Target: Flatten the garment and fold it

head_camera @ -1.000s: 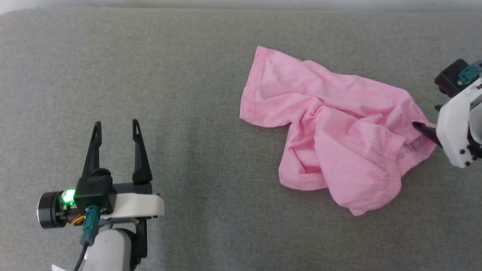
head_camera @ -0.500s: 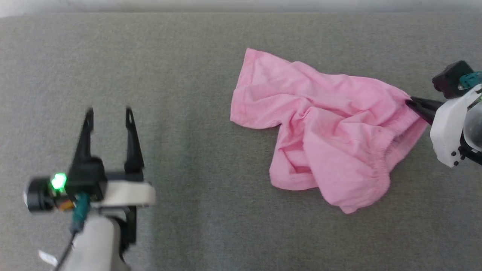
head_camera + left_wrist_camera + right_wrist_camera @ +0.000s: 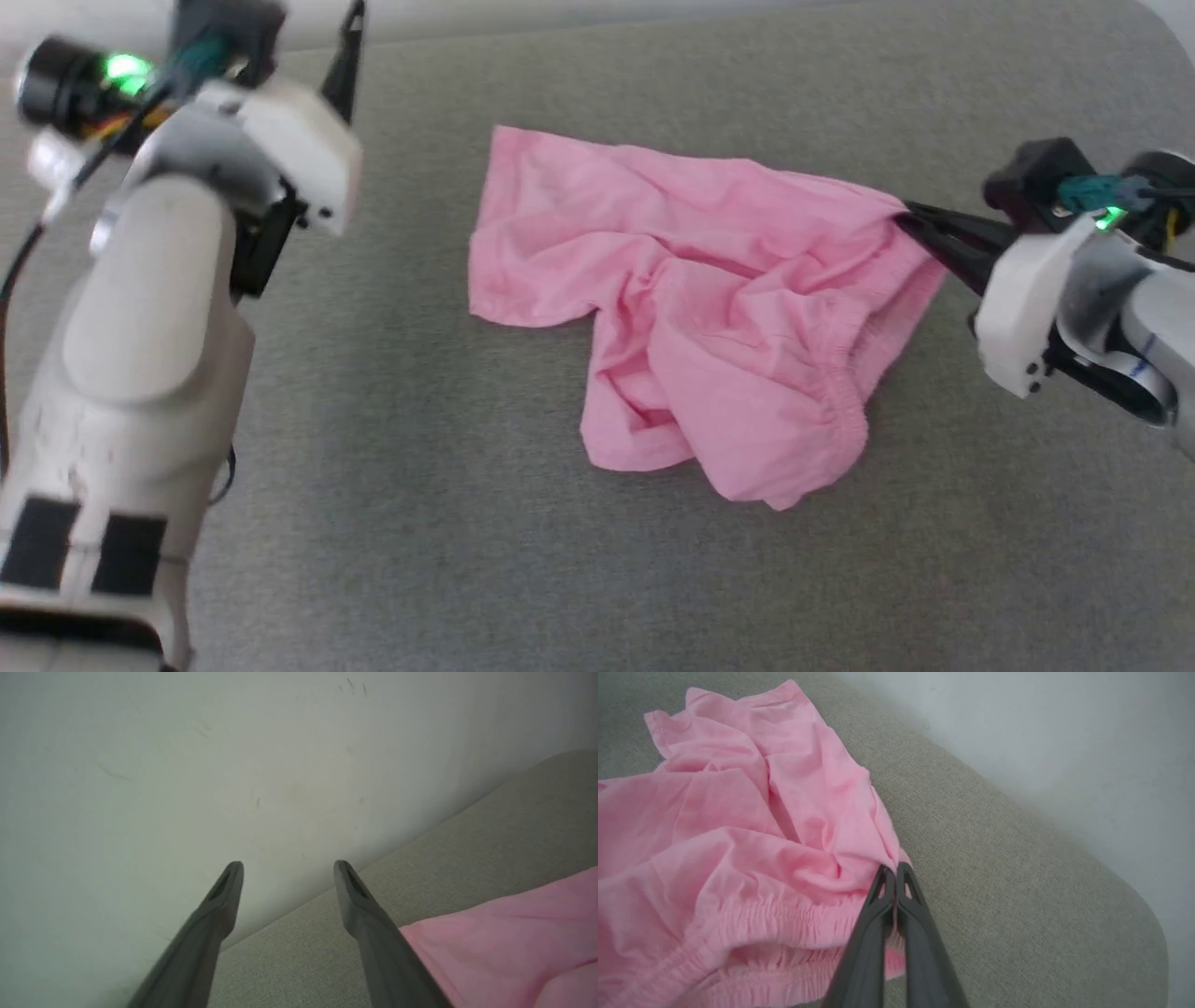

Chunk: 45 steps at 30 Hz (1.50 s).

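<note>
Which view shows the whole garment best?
Head view: the garment lies in full outline, crumpled, the right tool shut on its edge. Right wrist view shows the waistband side, cropped; left wrist view catches one corner.
</note>
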Motion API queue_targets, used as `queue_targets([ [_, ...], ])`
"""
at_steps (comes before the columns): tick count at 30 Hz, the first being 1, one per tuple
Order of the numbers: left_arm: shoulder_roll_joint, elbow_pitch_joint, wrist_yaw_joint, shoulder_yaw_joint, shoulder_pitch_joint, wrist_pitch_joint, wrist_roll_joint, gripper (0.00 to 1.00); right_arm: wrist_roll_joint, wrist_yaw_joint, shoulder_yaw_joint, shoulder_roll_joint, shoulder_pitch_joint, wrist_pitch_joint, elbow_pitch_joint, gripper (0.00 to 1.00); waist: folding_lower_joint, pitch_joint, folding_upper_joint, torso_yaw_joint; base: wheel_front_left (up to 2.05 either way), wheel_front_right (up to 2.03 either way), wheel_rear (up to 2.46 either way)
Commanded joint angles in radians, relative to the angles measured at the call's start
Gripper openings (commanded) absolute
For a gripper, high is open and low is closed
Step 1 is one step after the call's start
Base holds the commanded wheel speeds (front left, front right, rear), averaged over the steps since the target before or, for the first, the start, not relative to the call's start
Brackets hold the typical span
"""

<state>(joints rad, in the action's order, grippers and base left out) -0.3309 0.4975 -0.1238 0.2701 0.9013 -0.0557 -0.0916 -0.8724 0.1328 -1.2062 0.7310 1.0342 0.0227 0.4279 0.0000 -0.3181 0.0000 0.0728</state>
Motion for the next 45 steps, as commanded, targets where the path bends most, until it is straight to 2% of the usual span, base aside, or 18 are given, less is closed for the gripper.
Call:
queue_targets([
  [1, -0.011, 0.025, -0.006, 0.061, 0.033, -0.045, -0.042, 1.00, 0.011, -0.002, 0.001, -0.016, 0.018, 0.012, -0.004, 0.00, 0.0000, -0.046, 0.0000, 0.048, 0.00, 0.00, 0.00],
  [7, -0.103, 0.087, -0.007, 0.404, 0.246, -0.395, -0.353, 1.00, 0.040, -0.002, -0.002, -0.059, 0.054, 0.040, -0.004, 0.00, 0.0000, -0.108, 0.0000, 0.095, 0.00, 0.00, 0.00],
  [11, -0.153, 0.079, -0.007, 0.573, 0.362, -0.579, -0.499, 1.00, 0.052, -0.002, -0.005, -0.084, 0.081, 0.055, 0.002, 0.00, 0.0000, -0.148, 0.0000, 0.122, 0.00, 0.00, 0.00],
  [14, -0.174, 0.079, -0.007, 0.663, 0.429, -0.701, -0.595, 1.00, 0.061, -0.002, -0.011, -0.105, 0.099, 0.061, 0.011, 0.00, 0.0000, -0.177, 0.0000, 0.147, 0.00, 0.00, 0.00],
  [16, -0.178, 0.089, -0.007, 0.688, 0.463, -0.760, -0.662, 1.00, 0.064, -0.002, -0.016, -0.116, 0.111, 0.058, 0.019, 0.00, 0.0000, -0.197, 0.0000, 0.163, 0.00, 0.00, 0.00],
  [19, -0.202, 0.089, -0.007, 0.769, 0.505, -0.841, -0.701, 1.00, 0.066, -0.002, -0.023, -0.139, 0.130, 0.066, 0.026, 0.00, 0.0000, -0.221, 0.0000, 0.190, 0.00, 0.00, 0.00],
  [24, -0.228, 0.090, -0.007, 0.867, 0.538, -0.903, -0.759, 1.00, 0.069, -0.002, -0.034, -0.160, 0.151, 0.081, 0.038, 0.00, 0.0000, -0.247, 0.0000, 0.213, 0.00, 0.00, 0.00],
  [28, -0.242, 0.090, -0.007, 0.932, 0.544, -0.904, -0.788, 1.00, 0.069, -0.002, -0.044, -0.170, 0.164, 0.086, 0.044, 0.00, 0.0000, -0.262, 0.0000, 0.218, 0.00, 0.00, 0.00],
  [29, -0.245, 0.087, -0.007, 0.947, 0.541, -0.910, -0.799, 0.75, 0.068, -0.002, -0.046, -0.170, 0.166, 0.086, 0.044, 0.00, 0.0000, -0.262, 0.0000, 0.217, 0.00, 0.00, 0.00],
  [30, -0.249, 0.083, -0.007, 0.958, 0.539, -0.913, -0.810, 0.00, 0.068, -0.002, -0.048, -0.170, 0.167, 0.086, 0.044, 0.00, 0.0000, -0.262, 0.0000, 0.215, 0.00, 0.00, 0.00],
  [34, -0.261, 0.070, -0.007, 0.984, 0.540, -0.877, -0.829, 0.00, 0.070, -0.002, -0.055, -0.161, 0.172, 0.090, 0.047, 0.00, 0.0000, -0.242, 0.0000, 0.197, 0.00, 0.00, 0.00],
  [36, -0.265, 0.062, -0.007, 0.989, 0.546, -0.826, -0.830, 0.00, 0.060, -0.002, -0.057, -0.153, 0.170, 0.099, 0.046, 0.00, 0.0000, -0.222, 0.0000, 0.181, 0.00, 0.00, 0.00],
  [40, -0.267, 0.071, -0.007, 0.961, 0.554, -0.621, -0.842, 0.00, 0.047, -0.002, -0.041, -0.122, 0.183, 0.140, 0.048, 0.00, 0.0000, -0.163, 0.0000, 0.145, 0.00, 0.00, 0.00],
  [45, -0.280, 0.076, -0.007, 0.965, 0.548, -0.415, -0.835, 0.00, 0.051, -0.002, 0.008, -0.081, 0.198, 0.199, 0.053, 0.00, 0.0000, -0.062, 0.0000, 0.082, 0.00, 0.00, 0.00],
])
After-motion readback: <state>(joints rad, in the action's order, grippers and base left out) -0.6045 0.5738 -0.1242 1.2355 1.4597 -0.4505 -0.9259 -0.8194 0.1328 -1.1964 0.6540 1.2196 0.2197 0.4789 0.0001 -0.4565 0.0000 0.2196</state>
